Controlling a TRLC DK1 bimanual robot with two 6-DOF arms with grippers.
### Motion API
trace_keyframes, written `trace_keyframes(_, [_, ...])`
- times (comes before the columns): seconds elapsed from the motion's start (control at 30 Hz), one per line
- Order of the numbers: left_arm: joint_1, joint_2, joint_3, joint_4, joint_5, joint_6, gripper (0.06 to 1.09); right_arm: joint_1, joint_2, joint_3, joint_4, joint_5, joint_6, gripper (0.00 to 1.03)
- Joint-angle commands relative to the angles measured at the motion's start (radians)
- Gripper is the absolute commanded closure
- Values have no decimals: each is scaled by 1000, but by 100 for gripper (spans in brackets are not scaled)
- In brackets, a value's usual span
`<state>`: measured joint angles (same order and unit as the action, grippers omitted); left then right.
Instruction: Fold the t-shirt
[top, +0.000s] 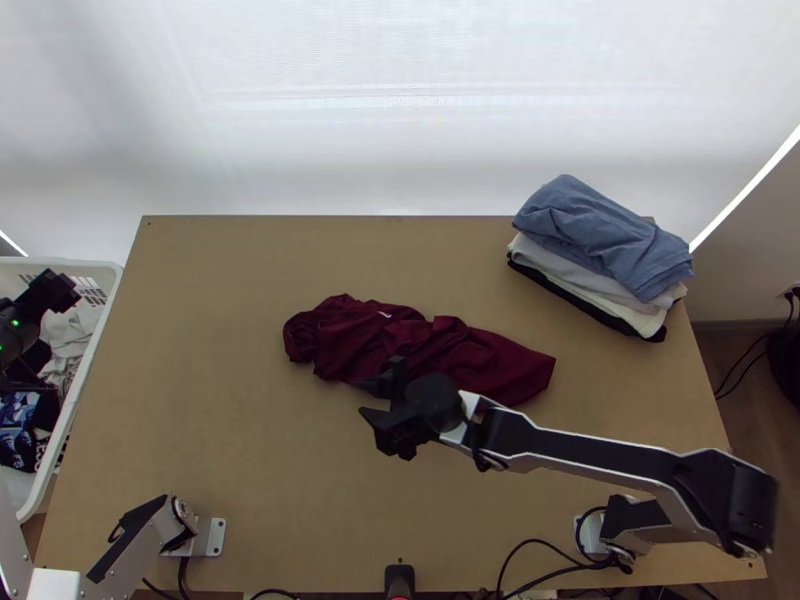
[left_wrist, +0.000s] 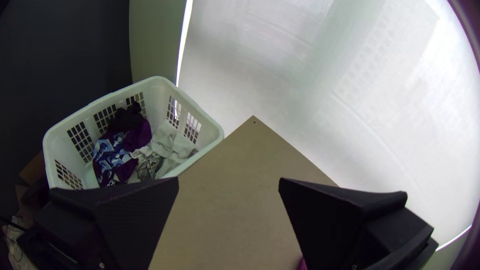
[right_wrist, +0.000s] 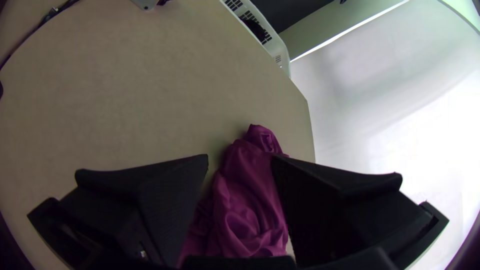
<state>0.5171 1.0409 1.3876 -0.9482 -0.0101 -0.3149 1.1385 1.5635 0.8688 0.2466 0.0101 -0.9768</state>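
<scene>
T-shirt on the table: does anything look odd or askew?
Odd: the t-shirt lies bunched in a wrinkled strip, the end toward the basket balled up, instead of spread flat for folding. The right pincer stands open at its near edge.

T-shirt (top: 440, 345) on table (top: 230, 430), garment stack (top: 602, 255) behind right, basket (top: 100, 268) left.

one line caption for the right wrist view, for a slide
Right gripper, open, its wide flat black fingers hanging over a bunched dark-red t-shirt on the light wooden table.
</scene>
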Motion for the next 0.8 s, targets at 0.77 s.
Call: trace_keyframes(0.77, [12,25,8,25,10,-12,11,-155,250,113,80,-44,-103,42])
